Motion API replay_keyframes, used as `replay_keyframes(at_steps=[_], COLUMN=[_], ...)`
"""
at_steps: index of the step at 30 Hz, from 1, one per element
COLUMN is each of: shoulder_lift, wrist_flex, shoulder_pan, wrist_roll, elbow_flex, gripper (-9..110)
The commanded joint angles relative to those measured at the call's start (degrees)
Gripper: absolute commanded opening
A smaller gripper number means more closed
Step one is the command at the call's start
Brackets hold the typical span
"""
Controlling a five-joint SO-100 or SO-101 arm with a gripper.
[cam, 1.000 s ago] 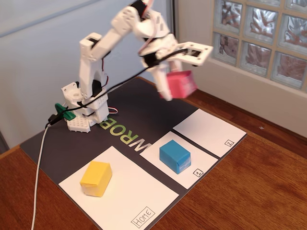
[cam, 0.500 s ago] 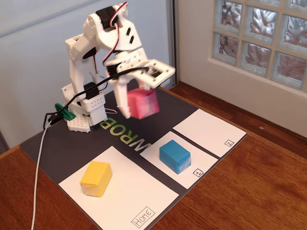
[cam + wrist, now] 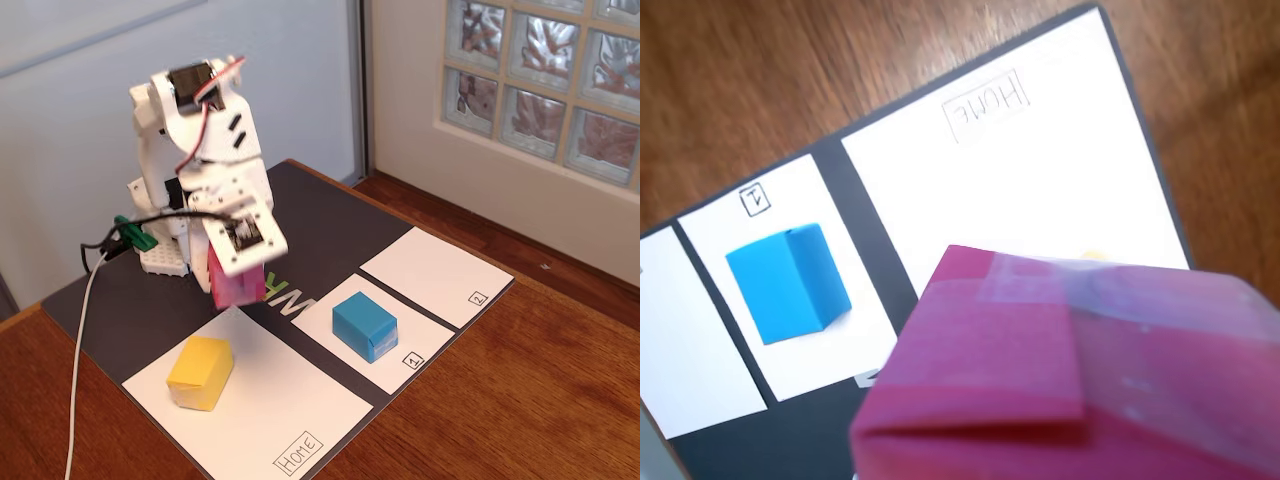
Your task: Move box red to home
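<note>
The red box (image 3: 238, 285) is a pinkish-red cuboid held in my gripper (image 3: 236, 290), lifted above the dark mat just behind the far edge of the home sheet (image 3: 290, 415). In the wrist view the red box (image 3: 1060, 370) fills the lower right, very close to the camera, and hides the fingers. The home sheet (image 3: 1040, 190) lies beyond it, with the "HOME" label (image 3: 986, 104) seen upside down. The gripper is shut on the red box.
A yellow box (image 3: 201, 372) sits on the home sheet's left part. A blue box (image 3: 365, 326) (image 3: 788, 282) sits on the smaller sheet marked 1. The sheet marked 2 (image 3: 435, 272) is bare. A white cable (image 3: 80, 360) runs down the left of the wooden table.
</note>
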Motion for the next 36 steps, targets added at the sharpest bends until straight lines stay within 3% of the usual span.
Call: replay_keyframes(at_steps=[1,36], shoulder_lift=[-0.97,-27.51], wrist_flex=[6.06,-11.95], shoulder_pan=[1.14,-0.09], wrist_roll=[-0.09,-2.72], elbow_flex=[-0.09,-6.24], gripper=[-1,0])
